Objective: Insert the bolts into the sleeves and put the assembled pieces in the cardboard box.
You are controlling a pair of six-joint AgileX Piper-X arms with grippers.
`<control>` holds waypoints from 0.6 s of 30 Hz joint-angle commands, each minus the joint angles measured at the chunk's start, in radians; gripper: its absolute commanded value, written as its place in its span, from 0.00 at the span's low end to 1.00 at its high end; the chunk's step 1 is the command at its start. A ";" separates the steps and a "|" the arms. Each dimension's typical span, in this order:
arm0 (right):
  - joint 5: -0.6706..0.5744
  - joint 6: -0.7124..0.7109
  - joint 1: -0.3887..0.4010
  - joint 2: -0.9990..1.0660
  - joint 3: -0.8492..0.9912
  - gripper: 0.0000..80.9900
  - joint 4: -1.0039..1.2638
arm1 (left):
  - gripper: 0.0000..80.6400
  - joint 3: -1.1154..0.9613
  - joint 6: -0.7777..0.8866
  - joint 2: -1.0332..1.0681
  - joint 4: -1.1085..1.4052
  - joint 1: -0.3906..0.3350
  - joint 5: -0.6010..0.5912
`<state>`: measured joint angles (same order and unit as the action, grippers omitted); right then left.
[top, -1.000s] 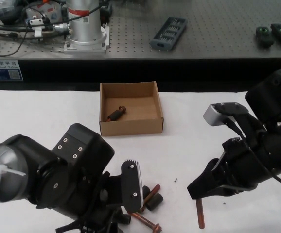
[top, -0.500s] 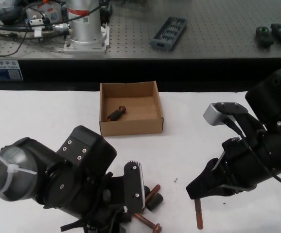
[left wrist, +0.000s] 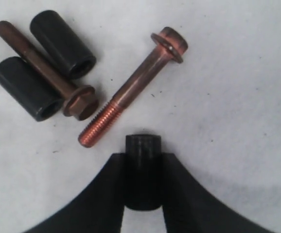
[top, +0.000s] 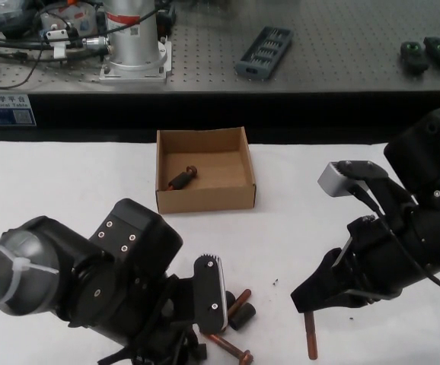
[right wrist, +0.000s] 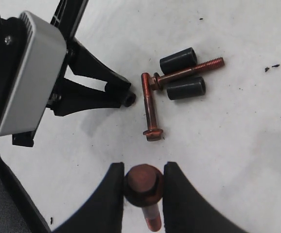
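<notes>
There, the left gripper (left wrist: 144,160) has sunk slightly, it seems, jaws closed on a black sleeve (left wrist: 143,145); right gripper (right wrist: 144,170) still clamps a bolt (right wrist: 144,187), so joining should come next.

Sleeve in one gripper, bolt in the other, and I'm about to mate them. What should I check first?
1. Left gripper shut on sleeve: ok.
2. Right gripper shut on bolt, by its head: ok.
3. Bolt lined up with the sleeve's bore: not ok. The two are apart and the bolt hangs tip down.
4. Sleeve's bore free: cannot tell.
5. Loose bolt clear of the held sleeve: ok. Its threaded tip lies near but does not touch.
6. Room in box: ok. It holds one assembled piece.
</notes>
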<state>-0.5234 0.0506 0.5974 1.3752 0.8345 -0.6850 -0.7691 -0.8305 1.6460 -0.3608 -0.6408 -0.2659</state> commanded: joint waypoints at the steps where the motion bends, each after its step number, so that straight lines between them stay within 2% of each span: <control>1: -0.018 0.001 -0.004 -0.015 0.003 0.13 0.010 | 0.22 0.001 0.064 0.008 -0.012 0.000 -0.009; 5: -0.018 0.001 -0.004 -0.015 0.003 0.13 0.010 | 0.13 -0.007 0.294 0.008 0.018 0.005 -0.009; 8: 0.000 0.001 -0.004 -0.015 0.003 0.13 -0.004 | 0.08 -0.022 0.526 -0.004 0.040 0.015 -0.039; 12: 0.051 0.001 -0.004 -0.009 -0.036 0.13 -0.008 | 0.08 -0.023 0.831 -0.054 0.088 0.040 -0.087; 18: 0.105 0.050 -0.004 -0.010 -0.089 0.13 -0.011 | 0.08 -0.023 1.056 -0.145 0.095 0.085 -0.091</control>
<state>-0.4515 0.0749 0.5974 1.3752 0.7530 -0.6933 -0.7793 0.0468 1.5540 -0.2791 -0.5779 -0.3458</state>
